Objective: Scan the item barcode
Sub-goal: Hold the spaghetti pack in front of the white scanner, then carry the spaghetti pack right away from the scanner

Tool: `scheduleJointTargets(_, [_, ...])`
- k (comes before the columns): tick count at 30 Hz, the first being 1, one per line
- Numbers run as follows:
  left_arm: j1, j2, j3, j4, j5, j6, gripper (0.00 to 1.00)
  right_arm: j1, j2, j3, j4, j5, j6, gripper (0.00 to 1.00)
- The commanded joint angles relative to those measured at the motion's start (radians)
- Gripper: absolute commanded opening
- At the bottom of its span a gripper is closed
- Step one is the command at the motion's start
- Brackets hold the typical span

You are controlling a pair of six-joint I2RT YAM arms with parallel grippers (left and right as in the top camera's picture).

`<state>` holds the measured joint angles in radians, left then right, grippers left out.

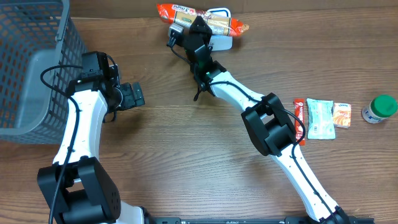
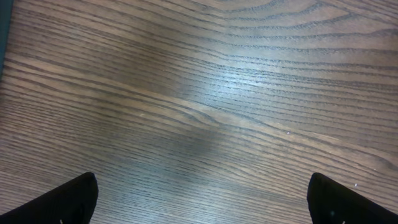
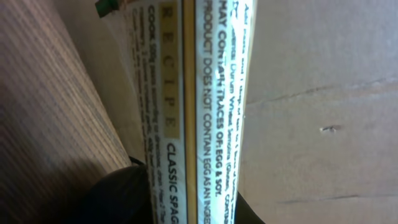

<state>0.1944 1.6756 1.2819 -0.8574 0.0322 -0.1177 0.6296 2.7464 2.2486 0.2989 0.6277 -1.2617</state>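
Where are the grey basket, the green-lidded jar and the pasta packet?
grey basket point(image 1: 31, 25): overhead view, its mesh wall.
green-lidded jar point(image 1: 380, 106): overhead view, its lid.
pasta packet point(image 3: 214, 93): right wrist view, its printed panel.

Soft, even light falls from above. My tabletop point(image 2: 249, 87) has a pale shiny patch in my left wrist view. In my right wrist view the packet point(image 3: 217, 93) is very close and blurry, and it gets dark at the bottom left.
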Motion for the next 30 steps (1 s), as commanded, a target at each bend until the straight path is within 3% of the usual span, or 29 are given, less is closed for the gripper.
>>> scheduleJointTargets(1, [-0.005,-0.005,0.011,0.001,-0.006,-0.002,1.0,-0.002,-0.041,0.029,0.081,-0.017,-0.031,0.04])
scheduleJointTargets(12, [-0.005,-0.005,0.011,0.001,-0.006,-0.002,1.0,-0.001,-0.061,0.031,0.153,-0.008,-0.03,0.03])
scheduleJointTargets(18, [-0.005,-0.005,0.011,0.001,-0.006,-0.002,1.0,-0.002,-0.161,0.031,0.152,0.028,-0.018,0.03])
scheduleJointTargets(22, [-0.005,-0.005,0.011,0.001,-0.006,-0.002,1.0,0.005,-0.267,0.031,0.129,0.089,0.084,0.03])
scheduleJointTargets(30, [-0.005,-0.005,0.011,0.001,-0.006,-0.002,1.0,0.024,-0.509,0.031,-0.154,0.479,0.373,0.03])
